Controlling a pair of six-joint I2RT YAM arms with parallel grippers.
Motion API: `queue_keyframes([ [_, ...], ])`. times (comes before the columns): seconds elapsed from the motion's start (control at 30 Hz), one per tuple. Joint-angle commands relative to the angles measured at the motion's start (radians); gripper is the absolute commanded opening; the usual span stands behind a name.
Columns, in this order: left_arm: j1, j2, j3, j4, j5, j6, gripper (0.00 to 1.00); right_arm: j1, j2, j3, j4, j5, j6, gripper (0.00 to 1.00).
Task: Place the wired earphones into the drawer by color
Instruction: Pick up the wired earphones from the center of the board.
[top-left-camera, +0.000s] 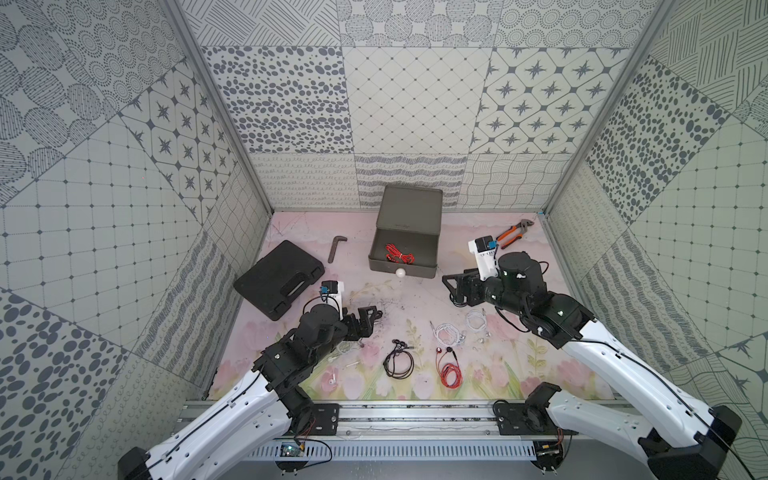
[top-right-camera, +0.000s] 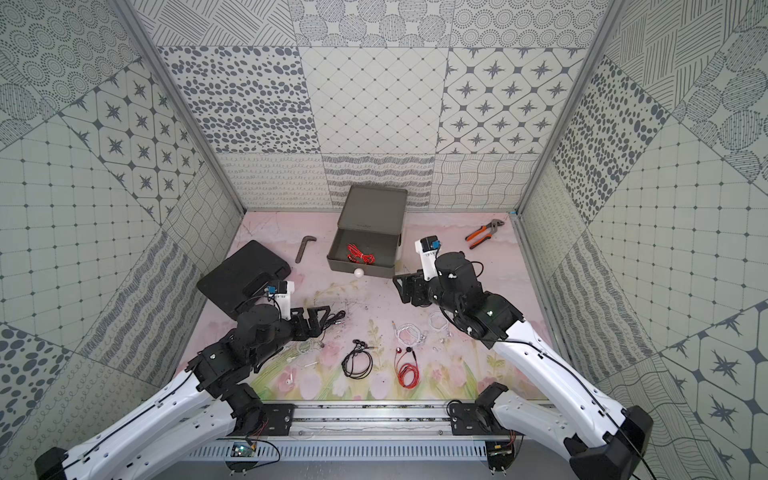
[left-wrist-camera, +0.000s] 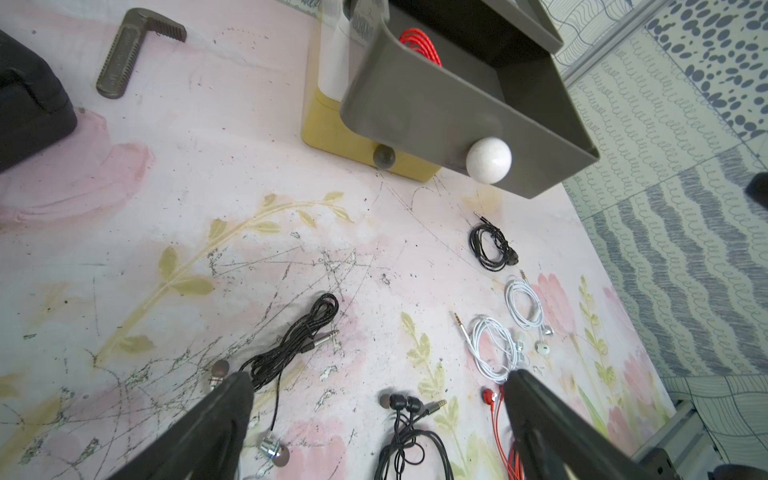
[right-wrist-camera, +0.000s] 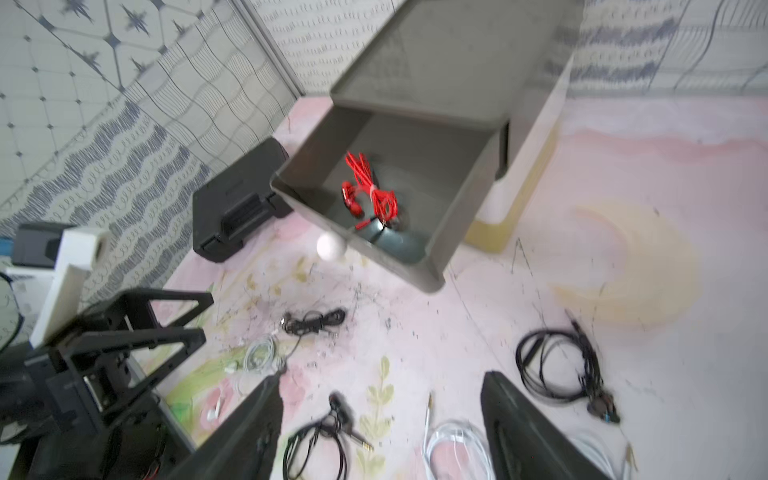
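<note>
Right hand is hanging wide open and empty, just beside the front right corner of the pulled-out dark grey top drawer. One coiled red wired earphone bundle is lying inside it. The loose red coiled earphone bundle is lying on the floral counter, straight back toward the robot's base from that hand. Its long axis is running front-to-back, buds at the far end, with the white coiled earphones between. Left hand is hanging open over a black braided earphone bundle. I'd say you're looking at a right-arm pick.
</note>
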Motion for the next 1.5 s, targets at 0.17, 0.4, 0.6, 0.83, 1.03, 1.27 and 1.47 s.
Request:
queue_keyframes([
  [0.17,0.002,-0.065,-0.079,0.015,0.041,-0.011,0.99,0.091,-0.038,-0.167,-0.198,-0.044,0.164,0.79],
  [0.4,0.002,-0.104,-0.118,0.019,0.024,-0.045,0.99,0.257,0.034,-0.193,-0.290,0.056,0.252,0.78],
  [0.6,0.003,-0.130,-0.128,-0.001,0.012,-0.050,0.99,0.338,0.106,-0.246,-0.300,0.097,0.365,0.78],
  [0.83,0.002,-0.138,-0.128,-0.008,-0.010,-0.053,0.99,0.356,0.170,-0.306,-0.286,0.090,0.434,0.70],
  [1.03,0.002,-0.137,-0.142,0.005,-0.007,-0.070,0.99,0.358,0.178,-0.368,-0.207,0.067,0.465,0.61],
  [1.27,0.002,-0.138,-0.150,0.009,0.001,-0.080,0.99,0.359,0.226,-0.384,-0.153,0.054,0.467,0.50],
  [1.47,0.002,-0.139,-0.148,0.009,-0.002,-0.077,0.99,0.363,0.256,-0.387,-0.129,0.055,0.467,0.38],
])
